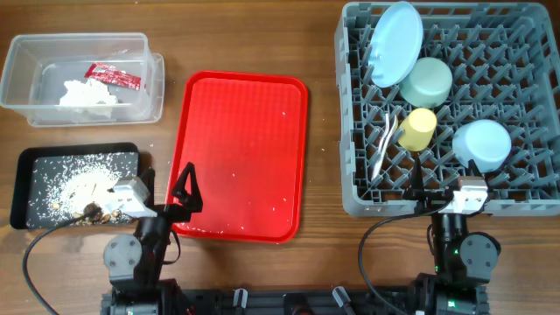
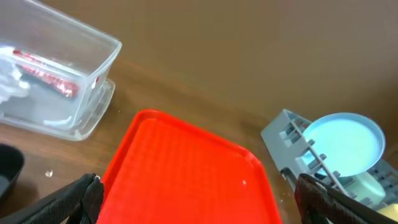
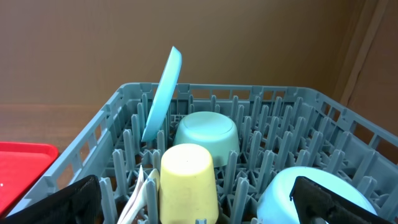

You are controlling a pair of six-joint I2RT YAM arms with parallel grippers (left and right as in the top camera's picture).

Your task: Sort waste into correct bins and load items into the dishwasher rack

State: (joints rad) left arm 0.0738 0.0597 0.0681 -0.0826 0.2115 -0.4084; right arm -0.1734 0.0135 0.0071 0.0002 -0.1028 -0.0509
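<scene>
The grey dishwasher rack [image 1: 525, 206] holds the pale blue plate [image 1: 395, 42] on edge, the mint green bowl [image 1: 427, 80], the yellow cup [image 1: 417, 128], the small light blue bowl [image 1: 482, 143] and the white fork and spoon [image 1: 383, 144]. The clear tub [image 1: 26, 52] holds white tissue [image 1: 86, 94] and the red sachet [image 1: 114, 76]. The black tray [image 1: 35, 162] holds brown scraps and white crumbs [image 1: 83, 197]. My left gripper [image 1: 185, 188] is open and empty over the red tray's near left edge. My right gripper [image 1: 446, 185] is open and empty at the rack's near wall.
The large red tray [image 1: 241, 157] lies between the bins and the rack, with a few white crumbs on it; it also shows in the left wrist view [image 2: 186, 180]. The right wrist view shows the yellow cup [image 3: 188, 180] close in front of the open fingers.
</scene>
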